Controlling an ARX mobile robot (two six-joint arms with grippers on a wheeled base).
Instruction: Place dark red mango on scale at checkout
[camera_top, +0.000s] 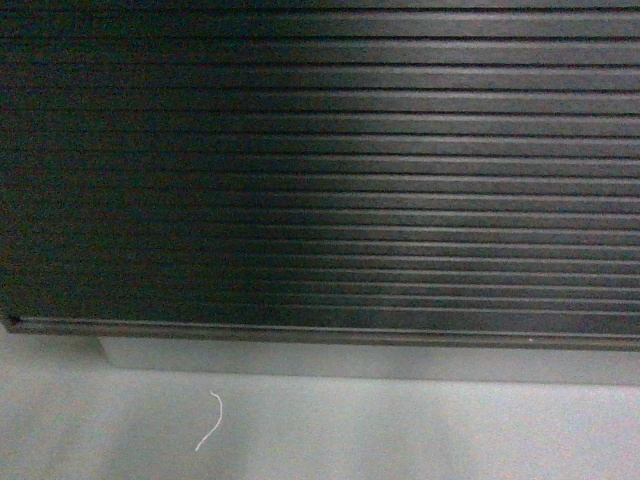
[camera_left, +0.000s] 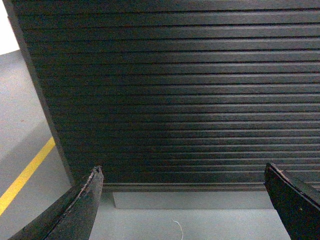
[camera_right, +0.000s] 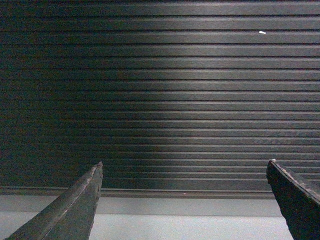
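The checkout's dark ribbed front (camera_top: 320, 170) fills the head view, with its grey plinth (camera_top: 380, 360) below. The same slatted front (camera_left: 170, 95) faces the left wrist camera, and it (camera_right: 160, 95) also faces the right wrist camera. My left gripper (camera_left: 184, 172) is open, its fingers (camera_left: 82, 205) spread wide with nothing between them. My right gripper (camera_right: 184, 167) is open too and empty, low in front of the counter. The dark red mango and the scale are out of view. Neither gripper shows in the head view.
Grey floor (camera_top: 320, 430) lies before the counter, with a thin white thread (camera_top: 210, 420) on it. The counter's left corner (camera_left: 37, 90) shows in the left wrist view, beside a yellow floor line (camera_left: 25, 175).
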